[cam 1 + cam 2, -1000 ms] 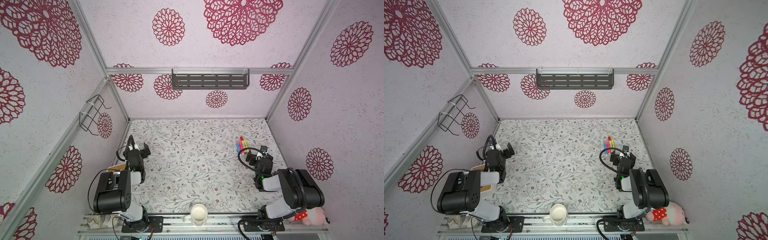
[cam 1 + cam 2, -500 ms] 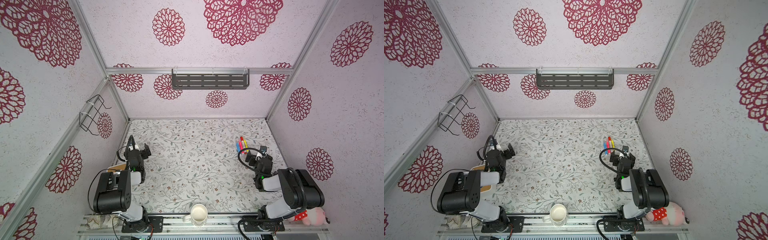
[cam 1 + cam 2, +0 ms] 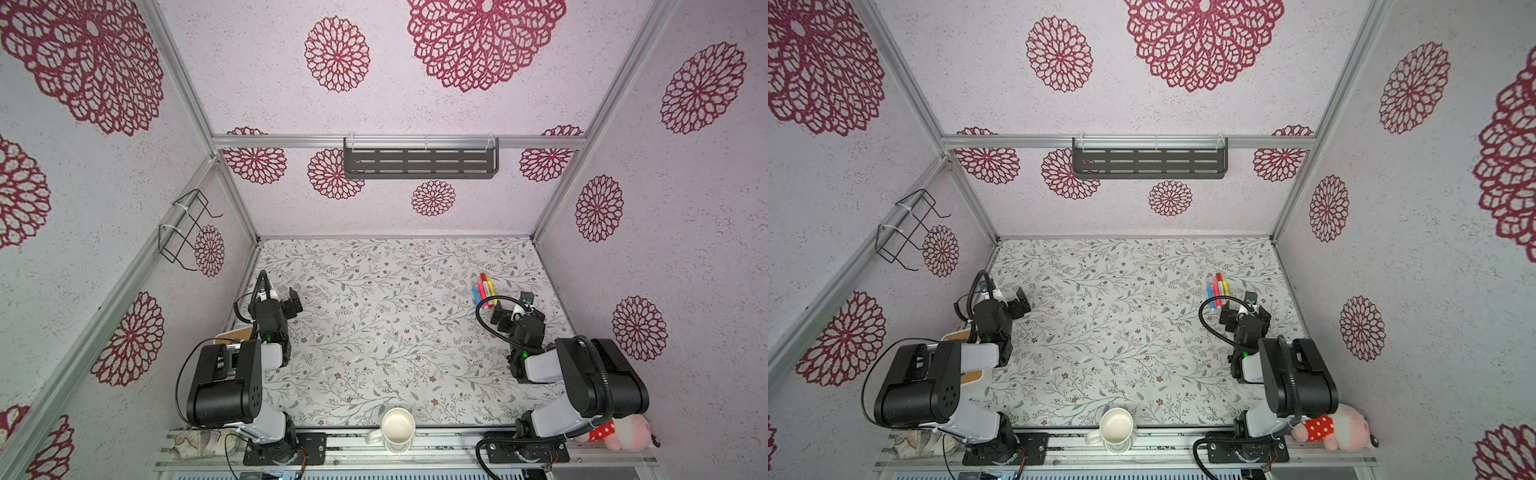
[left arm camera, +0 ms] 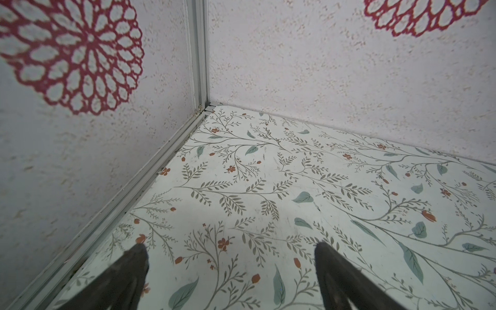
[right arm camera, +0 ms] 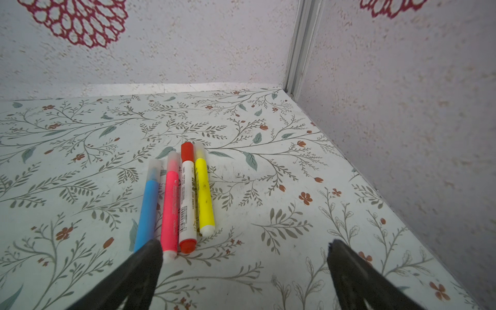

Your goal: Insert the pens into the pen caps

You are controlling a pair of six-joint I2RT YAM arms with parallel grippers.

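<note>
Our four pens point(image 5: 174, 198) lie side by side, on the table point(image 5: 295, 161) near its far right corner. Each looks seated in a cap, the red cap point(image 5: 187, 151) included, so we judge the row a finished set. Our right fingers point(image 5: 150, 260) hang spread and empty just before them. Our left fingers point(image 4: 134, 268) gape empty, well apart. A mug point(image 3: 398, 428) at the table's front edge blocks nothing.

I am working inside a lab test booth: aluminium posts point(image 3: 232, 195) are framing walls point(image 3: 415, 62) papered with red rosettes, a leaf-print sheet point(image 3: 395, 332) is forming the floor, and my arms' bases point(image 3: 282, 451) are sitting on a metal rail point(image 3: 449, 454). A shelf point(image 3: 419, 163) and a rack point(image 3: 183, 228) are hanging on the walls; a mug point(image 3: 397, 426) and a toy point(image 3: 623, 432) are resting by the rail.
</note>
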